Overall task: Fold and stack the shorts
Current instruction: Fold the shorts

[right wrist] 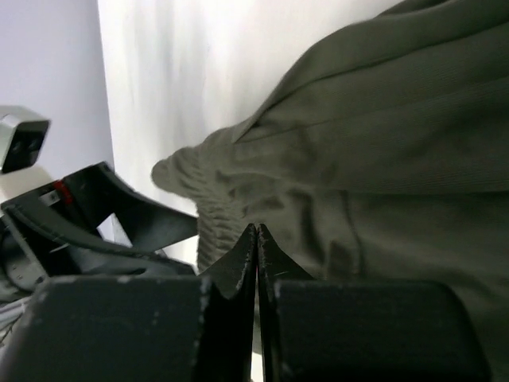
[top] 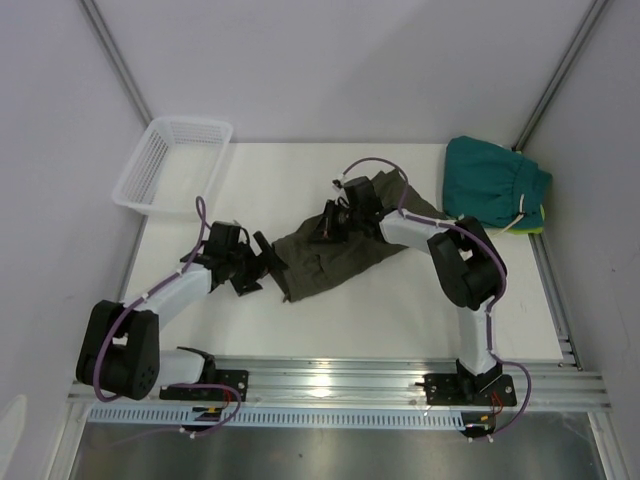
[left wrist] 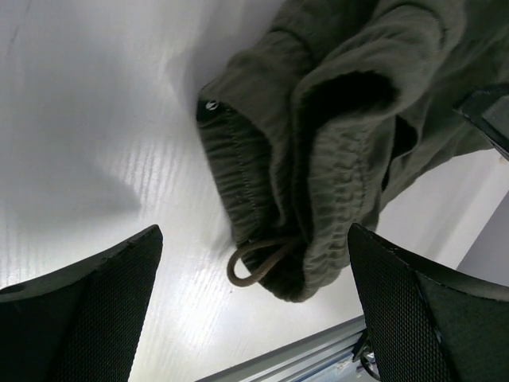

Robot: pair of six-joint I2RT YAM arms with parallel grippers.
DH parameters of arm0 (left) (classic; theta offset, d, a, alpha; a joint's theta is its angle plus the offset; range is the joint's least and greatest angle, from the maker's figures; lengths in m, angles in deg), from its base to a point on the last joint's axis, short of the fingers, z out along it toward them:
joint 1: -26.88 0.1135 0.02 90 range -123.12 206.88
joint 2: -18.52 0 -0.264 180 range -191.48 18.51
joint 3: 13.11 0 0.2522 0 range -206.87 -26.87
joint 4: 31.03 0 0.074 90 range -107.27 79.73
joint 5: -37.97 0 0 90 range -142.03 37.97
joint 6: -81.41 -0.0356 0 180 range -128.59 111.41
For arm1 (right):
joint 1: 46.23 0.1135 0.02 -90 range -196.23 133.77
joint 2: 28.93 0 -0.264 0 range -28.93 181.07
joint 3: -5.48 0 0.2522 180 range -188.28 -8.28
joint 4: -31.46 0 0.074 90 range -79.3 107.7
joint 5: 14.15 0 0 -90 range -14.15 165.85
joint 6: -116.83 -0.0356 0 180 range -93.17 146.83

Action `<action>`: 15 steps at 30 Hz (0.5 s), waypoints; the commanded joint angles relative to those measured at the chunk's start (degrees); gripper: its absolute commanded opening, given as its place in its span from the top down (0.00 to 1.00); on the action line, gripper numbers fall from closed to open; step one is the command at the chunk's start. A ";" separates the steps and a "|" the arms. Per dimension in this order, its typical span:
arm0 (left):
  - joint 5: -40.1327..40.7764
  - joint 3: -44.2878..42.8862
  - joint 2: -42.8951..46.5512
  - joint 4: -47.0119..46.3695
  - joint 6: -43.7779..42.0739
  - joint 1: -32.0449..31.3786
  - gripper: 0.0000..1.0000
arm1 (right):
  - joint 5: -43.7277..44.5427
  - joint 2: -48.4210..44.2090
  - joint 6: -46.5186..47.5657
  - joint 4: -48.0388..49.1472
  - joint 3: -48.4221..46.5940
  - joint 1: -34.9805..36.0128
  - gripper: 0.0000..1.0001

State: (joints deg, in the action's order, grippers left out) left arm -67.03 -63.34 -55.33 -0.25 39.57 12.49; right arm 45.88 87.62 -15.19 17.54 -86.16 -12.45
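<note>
The olive-green shorts (top: 345, 258) lie crumpled across the middle of the table. My right gripper (top: 328, 224) sits on their upper left part. In the right wrist view its jaws (right wrist: 257, 232) are shut, tips pressed into the olive cloth (right wrist: 382, 143) beside the ribbed waistband. My left gripper (top: 258, 268) stands open just left of the shorts' waist end. The left wrist view shows its fingers (left wrist: 95, 302) wide apart with the waistband (left wrist: 334, 159) and drawstring loop (left wrist: 253, 264) between and beyond them, untouched. A folded teal pair (top: 490, 182) rests at the far right corner.
A white plastic basket (top: 175, 165) stands at the back left corner. Something yellow-green (top: 536, 224) peeks from under the teal pair. The metal rail (top: 340, 385) runs along the near table edge, close to the shorts' waistband in the left wrist view.
</note>
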 commanded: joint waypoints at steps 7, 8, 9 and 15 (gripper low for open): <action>-2.29 5.79 1.33 -12.69 2.11 0.07 0.01 | -6.49 -2.73 -3.68 7.10 2.83 4.10 1.00; -2.31 6.06 1.59 -14.71 2.11 0.07 0.01 | -6.93 -2.65 -4.03 7.19 2.92 4.36 1.00; -2.31 6.75 2.03 -15.34 2.20 0.15 0.01 | -7.81 -2.30 -5.08 7.98 3.09 4.71 1.00; -3.01 7.11 0.46 -18.40 1.85 0.24 0.01 | -7.21 0.34 -4.05 4.76 4.06 6.82 1.00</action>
State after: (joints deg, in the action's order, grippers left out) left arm -68.65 -56.63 -55.18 -12.62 40.97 12.49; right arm 39.36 87.64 -19.73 23.09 -82.23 -6.74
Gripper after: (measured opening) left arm 0.993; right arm 0.003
